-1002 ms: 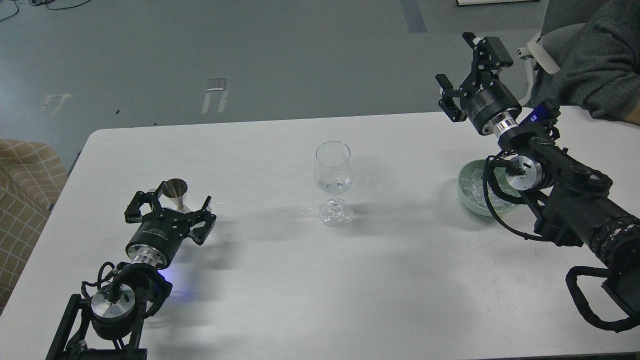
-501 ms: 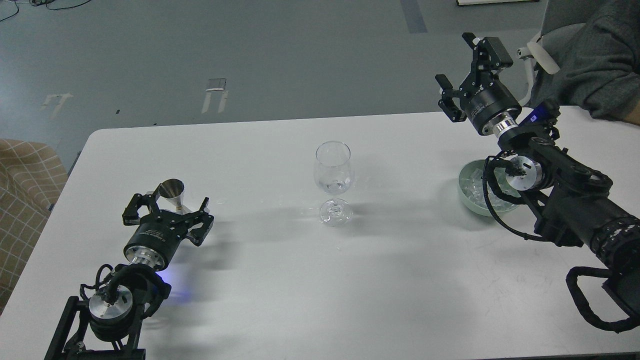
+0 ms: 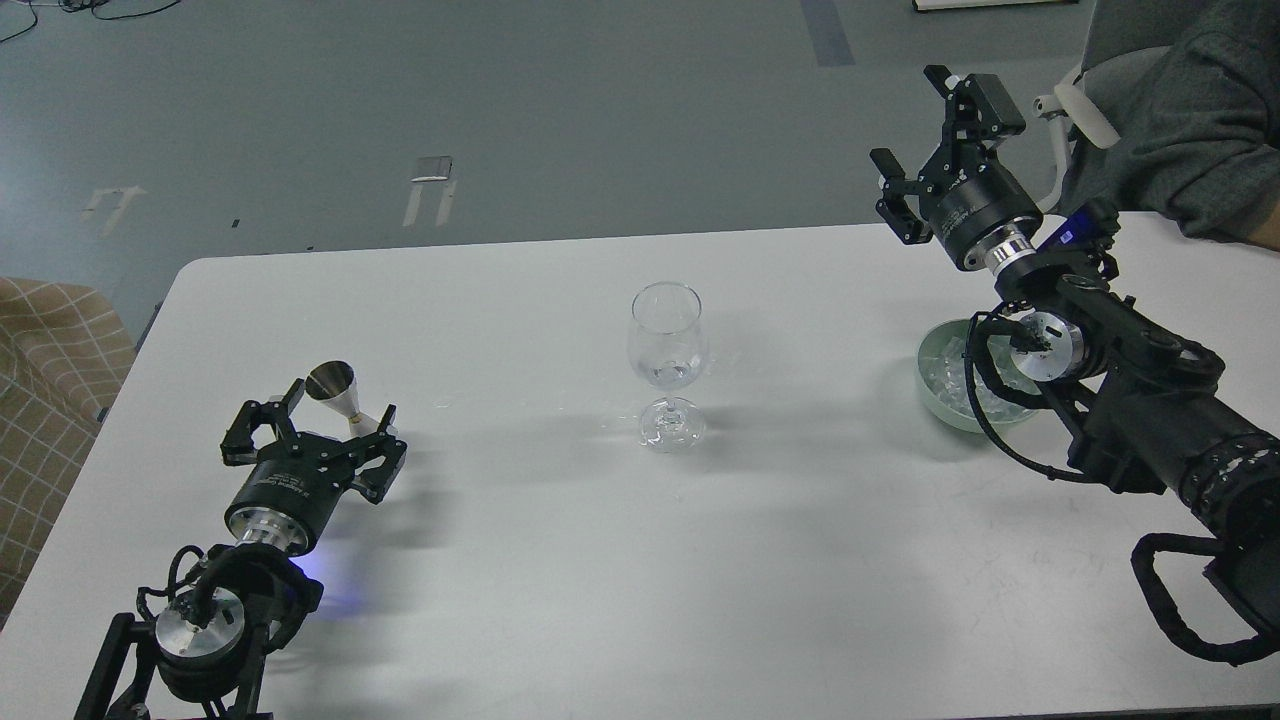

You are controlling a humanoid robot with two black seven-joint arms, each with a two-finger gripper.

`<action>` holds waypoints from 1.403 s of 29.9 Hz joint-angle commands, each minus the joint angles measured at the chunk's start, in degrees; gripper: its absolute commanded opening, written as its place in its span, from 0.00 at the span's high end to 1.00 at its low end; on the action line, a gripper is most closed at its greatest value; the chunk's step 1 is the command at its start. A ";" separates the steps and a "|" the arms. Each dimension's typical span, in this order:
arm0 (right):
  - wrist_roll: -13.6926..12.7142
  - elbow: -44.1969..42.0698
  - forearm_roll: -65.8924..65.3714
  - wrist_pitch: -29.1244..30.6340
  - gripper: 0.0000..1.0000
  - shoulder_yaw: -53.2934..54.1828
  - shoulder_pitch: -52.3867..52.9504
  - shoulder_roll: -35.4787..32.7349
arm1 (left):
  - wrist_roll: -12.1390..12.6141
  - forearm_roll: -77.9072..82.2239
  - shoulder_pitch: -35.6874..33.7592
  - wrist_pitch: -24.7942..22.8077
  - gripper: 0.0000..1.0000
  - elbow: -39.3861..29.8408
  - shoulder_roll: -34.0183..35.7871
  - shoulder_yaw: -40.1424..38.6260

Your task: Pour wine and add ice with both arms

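A clear stemmed wine glass (image 3: 667, 345) stands mid-table with a little clear wine (image 3: 668, 375) in its bowl. My left gripper (image 3: 338, 412) lies low over the table at the front left, open. A small metal jigger (image 3: 333, 388) stands between and just beyond its fingertips, and I cannot tell if they touch it. My right gripper (image 3: 914, 120) is open and empty, raised high at the far right. Below that arm a pale green bowl (image 3: 935, 385) holds clear ice cubes (image 3: 952, 368), partly hidden by the wrist.
A person's grey-sleeved arm (image 3: 1200, 120) rests at the table's far right corner, close behind my right arm. A checked brown seat (image 3: 45, 370) stands off the table's left edge. The white table (image 3: 800, 560) has rounded far corners.
My left gripper has drawn back toward the front left, still open, and more of the jigger now shows, slightly further left. The right arm, glass and bowl have not moved.
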 commanded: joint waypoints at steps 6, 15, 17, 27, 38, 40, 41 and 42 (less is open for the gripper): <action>0.00 0.08 0.00 0.00 0.00 0.02 0.17 -0.06 | 0.17 -1.81 3.53 -2.22 0.02 -0.18 2.88 -1.32; 0.00 0.17 0.00 0.09 0.00 0.02 0.09 -0.41 | 4.22 -2.42 7.40 -10.13 0.02 -0.80 6.48 -11.51; 0.00 0.34 0.00 0.09 0.00 0.02 0.18 -0.41 | 4.04 -2.33 7.22 -12.06 0.02 -0.80 8.49 -12.83; 0.00 2.45 0.00 0.18 0.00 0.02 0.97 -1.99 | 0.09 6.53 -5.86 -16.29 0.02 0.34 21.68 -12.04; 0.00 5.53 0.00 -0.09 0.00 0.02 1.14 -5.33 | -14.76 34.13 -25.11 -12.87 0.02 6.67 23.44 2.36; 0.00 5.70 0.00 -0.09 0.00 -0.06 1.05 -6.12 | -17.57 35.63 -27.83 -7.96 0.02 8.42 23.10 7.44; 0.00 5.88 -0.09 -0.09 0.00 -0.06 1.05 -6.56 | -17.93 35.64 -28.37 -6.72 0.02 8.43 23.09 8.95; 0.00 6.32 -0.18 -0.17 0.00 -0.15 1.05 -7.17 | -17.93 35.64 -28.81 -5.49 0.02 8.43 23.09 10.27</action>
